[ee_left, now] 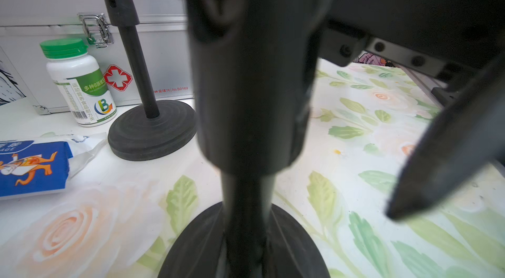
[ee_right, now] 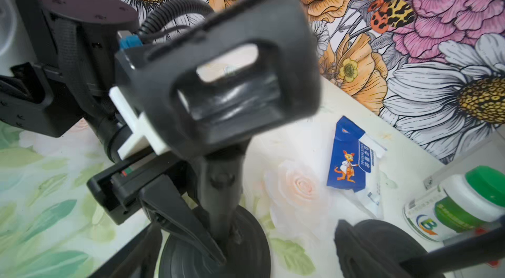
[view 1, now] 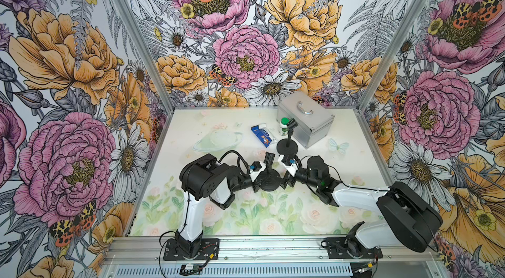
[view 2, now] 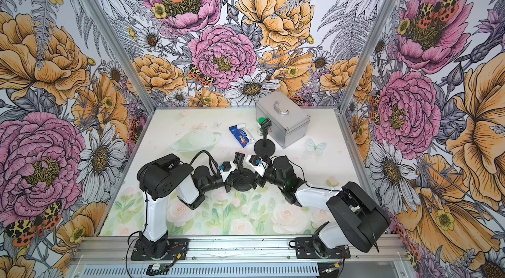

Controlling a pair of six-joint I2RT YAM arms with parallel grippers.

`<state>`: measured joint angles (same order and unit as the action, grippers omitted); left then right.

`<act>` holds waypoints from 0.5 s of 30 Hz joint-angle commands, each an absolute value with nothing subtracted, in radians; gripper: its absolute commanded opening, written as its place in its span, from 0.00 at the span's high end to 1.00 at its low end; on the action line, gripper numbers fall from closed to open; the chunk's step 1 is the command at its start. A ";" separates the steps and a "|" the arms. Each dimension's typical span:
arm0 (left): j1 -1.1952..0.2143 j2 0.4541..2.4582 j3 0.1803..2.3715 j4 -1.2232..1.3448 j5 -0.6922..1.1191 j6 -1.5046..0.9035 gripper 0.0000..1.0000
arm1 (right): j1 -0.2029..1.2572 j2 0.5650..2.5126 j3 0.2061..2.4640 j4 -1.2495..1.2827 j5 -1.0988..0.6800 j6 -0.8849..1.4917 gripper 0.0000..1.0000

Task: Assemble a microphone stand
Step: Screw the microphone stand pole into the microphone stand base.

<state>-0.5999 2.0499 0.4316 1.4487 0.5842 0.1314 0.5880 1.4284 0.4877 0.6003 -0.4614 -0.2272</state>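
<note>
With our left pincer (view 1: pixel 258 184) clamped low on the microphone stand (view 1: pixel 270 181), which is upright mid-counter (view 1: pixel 314 208), and our right pincer (view 1: pixel 284 182) spread wide just beside it, we risk toppling the stand if either pincer knocks its clip (view 1: pixel 269 158) when pulling away.

Black stand (view 1: pixel 269 182), silver case (view 1: pixel 308 115), green-capped white bottle (view 1: pixel 284 127).

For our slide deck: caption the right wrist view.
Left hand holding a microphone stand by its pole; gauze bandage packet beyond.
</note>
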 commanded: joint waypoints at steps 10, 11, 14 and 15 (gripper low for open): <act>-0.592 2.077 0.426 1.413 0.535 0.163 0.83 | 0.487 1.657 0.842 0.191 -1.051 -0.339 0.32; -0.592 2.077 0.426 1.413 0.536 0.162 0.83 | 0.491 1.668 0.861 0.176 -1.053 -0.349 0.35; -0.591 2.079 0.428 1.412 0.536 0.160 0.82 | 0.496 1.690 0.898 0.146 -1.072 -0.374 0.46; -0.592 2.077 0.425 1.412 0.530 0.161 0.82 | 0.497 1.693 0.909 0.141 -1.076 -0.375 0.52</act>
